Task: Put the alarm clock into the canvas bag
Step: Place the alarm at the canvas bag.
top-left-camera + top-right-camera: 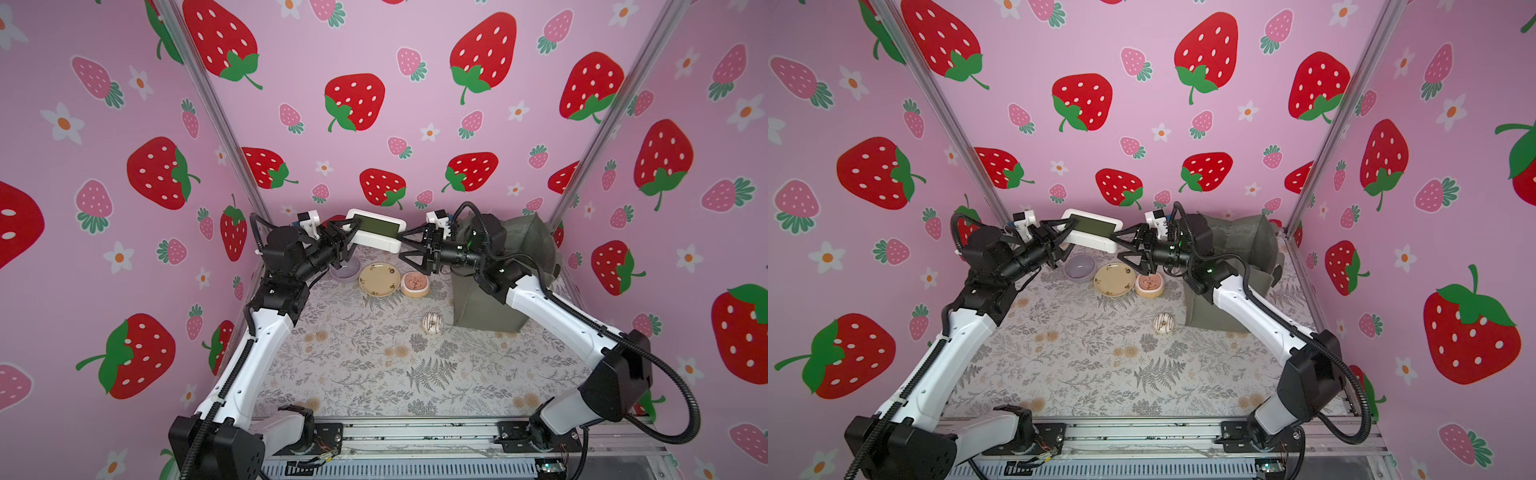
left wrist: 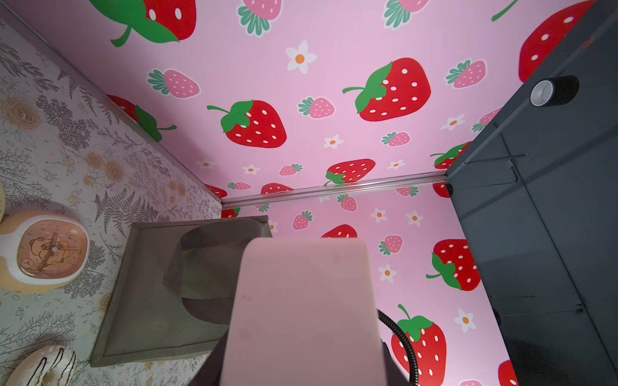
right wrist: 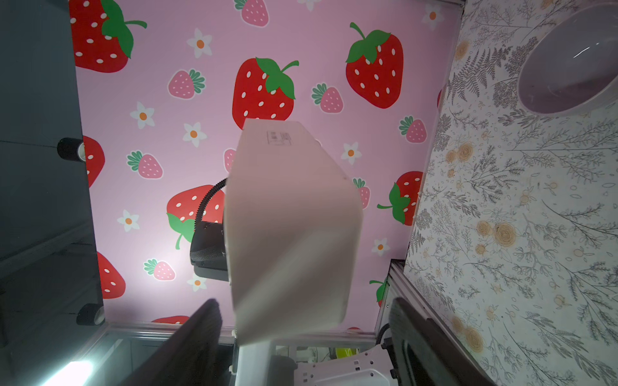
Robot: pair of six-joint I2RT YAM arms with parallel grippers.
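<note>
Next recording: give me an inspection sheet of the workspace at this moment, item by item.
Surface: floral-print tabletop, no spills seen.
Job's things: white digital alarm clock held in the air between the arms, not yet in the bag; canvas bag stands on the robot's right, partly behind the right arm.
Clutter: lilac bowl, yellow plate and peach analog clock in a row at the far edge; iced donut beside the bag.
Grippers: left gripper shut on one end of the clock; right gripper open at the other end.
Cables: black corrugated hoses along both arms; no snag seen.
Surroundings: strawberry-print walls on three sides.
</note>
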